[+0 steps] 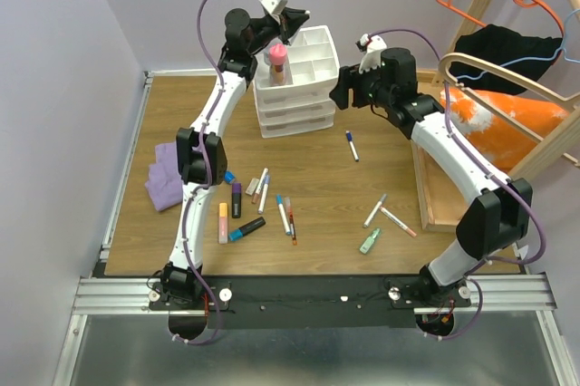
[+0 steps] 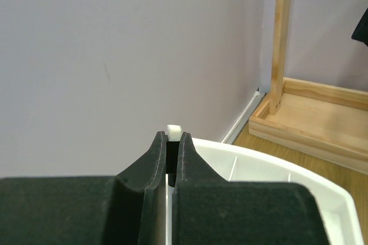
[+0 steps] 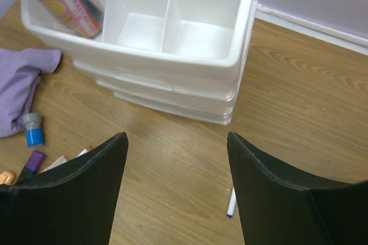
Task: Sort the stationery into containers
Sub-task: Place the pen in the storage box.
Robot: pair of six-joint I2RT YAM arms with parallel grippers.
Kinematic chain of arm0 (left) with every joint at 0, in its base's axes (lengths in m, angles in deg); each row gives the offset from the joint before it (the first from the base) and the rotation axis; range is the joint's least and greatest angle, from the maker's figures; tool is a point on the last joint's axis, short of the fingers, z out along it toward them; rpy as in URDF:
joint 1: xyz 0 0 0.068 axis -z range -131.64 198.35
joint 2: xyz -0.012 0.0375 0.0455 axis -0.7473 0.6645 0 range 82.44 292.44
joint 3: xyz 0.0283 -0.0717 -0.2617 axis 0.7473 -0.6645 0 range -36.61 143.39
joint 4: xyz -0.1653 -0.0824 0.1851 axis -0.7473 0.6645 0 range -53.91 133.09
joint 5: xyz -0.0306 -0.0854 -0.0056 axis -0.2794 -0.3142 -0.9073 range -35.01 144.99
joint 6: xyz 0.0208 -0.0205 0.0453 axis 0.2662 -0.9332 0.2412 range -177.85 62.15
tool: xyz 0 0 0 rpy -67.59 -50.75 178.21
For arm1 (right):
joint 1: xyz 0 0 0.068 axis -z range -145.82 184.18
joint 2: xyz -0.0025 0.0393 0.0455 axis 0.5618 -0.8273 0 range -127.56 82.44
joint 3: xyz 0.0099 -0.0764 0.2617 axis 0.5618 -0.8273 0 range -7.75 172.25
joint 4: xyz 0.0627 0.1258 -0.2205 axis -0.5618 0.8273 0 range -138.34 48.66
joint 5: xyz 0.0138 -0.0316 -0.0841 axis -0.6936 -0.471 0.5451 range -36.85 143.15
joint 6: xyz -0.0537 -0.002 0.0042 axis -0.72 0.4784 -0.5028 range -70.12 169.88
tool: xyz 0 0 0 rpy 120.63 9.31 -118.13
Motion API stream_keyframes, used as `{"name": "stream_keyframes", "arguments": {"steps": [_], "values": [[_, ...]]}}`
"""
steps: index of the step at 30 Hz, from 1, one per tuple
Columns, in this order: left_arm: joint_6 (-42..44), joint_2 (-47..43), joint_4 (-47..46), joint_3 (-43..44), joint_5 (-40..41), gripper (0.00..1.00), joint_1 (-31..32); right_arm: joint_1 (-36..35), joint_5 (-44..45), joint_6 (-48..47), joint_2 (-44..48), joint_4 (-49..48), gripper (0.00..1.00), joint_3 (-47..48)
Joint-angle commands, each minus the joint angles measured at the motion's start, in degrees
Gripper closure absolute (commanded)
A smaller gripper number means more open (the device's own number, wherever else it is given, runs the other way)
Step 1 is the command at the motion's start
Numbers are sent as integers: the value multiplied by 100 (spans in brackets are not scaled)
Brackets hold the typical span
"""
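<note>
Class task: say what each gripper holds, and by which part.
Left gripper pinches a thin white-tipped item just below that tip; the rest is hidden. Right gripper holds nothing.

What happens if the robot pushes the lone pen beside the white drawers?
The pen looks round and slim, so it would probably roll on the smooth wooden table. It seems stiff plastic, so it likely won't bend. Small, so probably light.

The top camera looks down from high at the near edge over the whole table (image 1: 390, 178). The left wrist camera sits just above the drawer organiser (image 2: 276, 167), facing level toward the far right wall (image 2: 115, 55). The right wrist camera looks steeply down, close by its near right side. All three views share the organiser.
</note>
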Motion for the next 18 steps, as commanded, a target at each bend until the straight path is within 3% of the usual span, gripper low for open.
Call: {"name": "stream_keyframes", "arguments": {"steps": [1, 3, 4, 7, 18], "values": [[-36, 176, -124, 105, 212, 99, -46, 29, 553, -34, -219, -224, 23, 467], [-88, 194, -133, 87, 282, 86, -55, 29, 623, -34, -350, -259, 23, 547], [-149, 194, -141, 53, 318, 67, -72, 29, 676, -8, -394, -285, 23, 599], [-237, 124, -203, 52, 388, 47, -81, 29, 975, -8, -553, -408, 23, 670], [-273, -518, -466, 105, 783, 25, -265, 38, 1405, 10, -1765, -453, 28, 2031]]}}
